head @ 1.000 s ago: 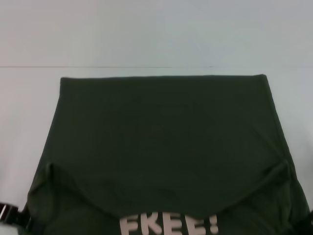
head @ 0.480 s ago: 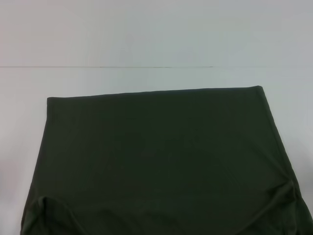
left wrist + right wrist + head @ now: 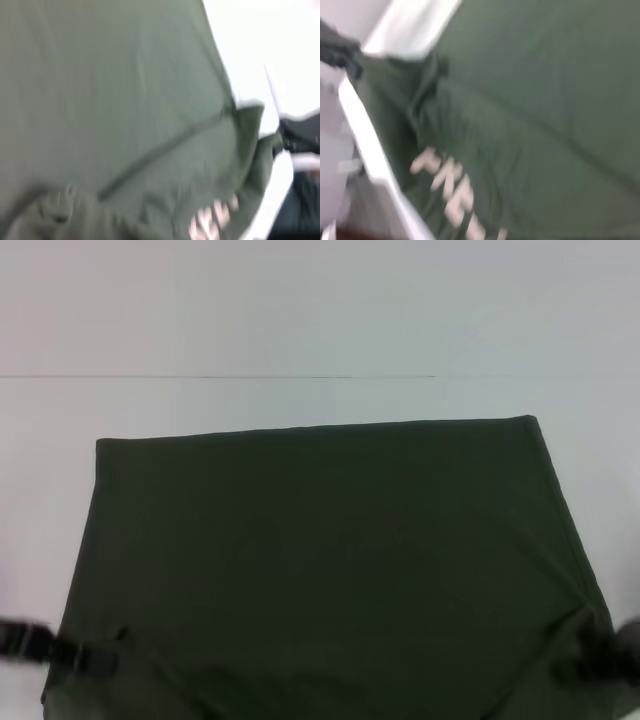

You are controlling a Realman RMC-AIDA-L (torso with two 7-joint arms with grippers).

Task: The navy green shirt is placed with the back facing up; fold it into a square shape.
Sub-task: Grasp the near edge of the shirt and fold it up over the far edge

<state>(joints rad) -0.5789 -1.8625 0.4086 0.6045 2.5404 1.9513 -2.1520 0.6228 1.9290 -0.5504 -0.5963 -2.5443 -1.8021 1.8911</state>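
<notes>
1. You are working at a plain white bench (image 3: 300,330), pale all the way to its far side, with a thin seam line across it.
2. The navy green shirt (image 3: 330,560) lies spread over the near half of the bench, its far edge straight and its near part running out of the head view. Pale lettering (image 3: 450,192) shows on a lower layer in both wrist views, so the cloth is doubled over there.
3. Your left tool (image 3: 85,655) sits at the shirt's near left edge, and your right tool (image 3: 600,660) at its near right edge. Both are clamped on cloth.
4. The step in hand looks like a lengthwise fold. To do it well, move both tools level and at the same pace so the fold line stays parallel to the far edge.
5. Watch the bunched fabric at each near corner; draw the tools gently outward so the creases flatten before you lay the cloth down.
6. Line the side edges up over each other.
</notes>
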